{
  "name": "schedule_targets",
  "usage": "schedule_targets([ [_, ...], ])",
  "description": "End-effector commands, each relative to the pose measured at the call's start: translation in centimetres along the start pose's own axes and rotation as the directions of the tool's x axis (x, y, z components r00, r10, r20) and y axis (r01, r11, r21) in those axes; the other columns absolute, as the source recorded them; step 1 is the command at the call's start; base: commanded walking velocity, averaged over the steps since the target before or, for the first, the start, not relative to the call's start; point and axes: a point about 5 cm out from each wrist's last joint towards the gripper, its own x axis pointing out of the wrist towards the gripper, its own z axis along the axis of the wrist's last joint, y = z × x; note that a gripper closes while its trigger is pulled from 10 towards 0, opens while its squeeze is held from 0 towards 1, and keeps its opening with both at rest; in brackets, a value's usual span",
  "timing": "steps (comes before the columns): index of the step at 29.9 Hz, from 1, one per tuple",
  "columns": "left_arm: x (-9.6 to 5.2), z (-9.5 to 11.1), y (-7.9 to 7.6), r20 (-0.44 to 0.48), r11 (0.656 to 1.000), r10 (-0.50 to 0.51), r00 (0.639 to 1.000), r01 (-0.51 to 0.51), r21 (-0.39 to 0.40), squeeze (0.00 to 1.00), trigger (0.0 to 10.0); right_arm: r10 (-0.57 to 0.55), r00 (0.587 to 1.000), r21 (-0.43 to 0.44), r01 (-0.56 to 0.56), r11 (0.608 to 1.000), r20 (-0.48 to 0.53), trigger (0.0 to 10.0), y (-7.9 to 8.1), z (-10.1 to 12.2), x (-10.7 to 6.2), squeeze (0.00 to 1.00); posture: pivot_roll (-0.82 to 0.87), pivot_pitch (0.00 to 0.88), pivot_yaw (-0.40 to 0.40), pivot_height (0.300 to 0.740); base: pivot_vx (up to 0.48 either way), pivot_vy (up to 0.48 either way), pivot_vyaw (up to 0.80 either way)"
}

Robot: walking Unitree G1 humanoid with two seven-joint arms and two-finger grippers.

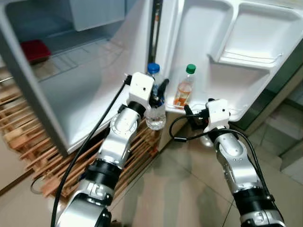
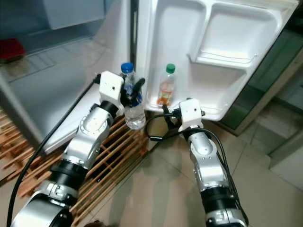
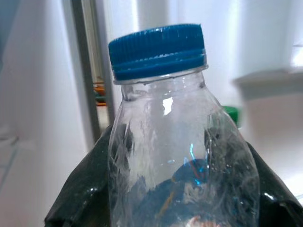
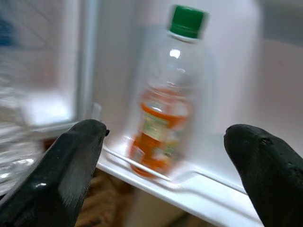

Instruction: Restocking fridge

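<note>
Left eye view: we see our left gripper (image 1: 156, 97) clamped round a clear bottle (image 1: 155, 113) with a blue cap (image 1: 153, 68), held upright before the open fridge (image 1: 85, 80). Just right of that gripper, a green-capped bottle (image 1: 184, 90) with orange liquid stands on the lowest door shelf (image 1: 222, 111). Our right gripper (image 1: 195, 115) sits just below and right of that bottle, apart from it. A red box (image 1: 34, 50) lies deep inside the fridge, far up and left of the left gripper.

Left wrist view: the blue cap (image 3: 158, 51) and clear neck rise between our black fingers (image 3: 80, 194), which press both sides.

Right wrist view: our fingers (image 4: 66, 170) stand wide apart, holding nothing; the green-capped bottle (image 4: 165, 109) stands ahead between them on the shelf rail (image 4: 180, 182).
</note>
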Motion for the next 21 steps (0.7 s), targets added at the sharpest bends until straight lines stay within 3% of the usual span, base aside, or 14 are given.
schedule_targets([
  [1, 0.66, 1.11, -0.78, 0.048, 1.0, -0.021, 0.999, 0.022, -0.005, 0.0, 10.0, -0.024, 1.0, -0.022, 0.025, 0.999, 0.017, 10.0, -1.09, 0.53, -0.14, 0.0, -0.07, 0.0, -0.037, 0.74, 0.45, 0.0, -0.74],
  [10, 0.43, 1.54, -1.17, 0.087, 0.998, -0.043, 0.995, 0.046, -0.037, 0.0, 10.0, -0.022, 0.999, -0.016, 0.023, 1.0, 0.031, 10.0, -1.19, 0.67, -0.39, 0.0, -0.07, 0.0, -0.044, 0.74, 0.426, 0.0, -0.74],
  [21, -0.08, 1.51, -1.43, 0.098, 0.998, -0.054, 0.994, 0.057, -0.033, 0.0, 10.0, -0.011, 0.999, -0.02, 0.012, 1.0, 0.03, 10.0, -1.03, 0.63, -0.55, 0.0, -0.06, 0.0, -0.054, 0.74, 0.0, 0.0, 0.0],
])
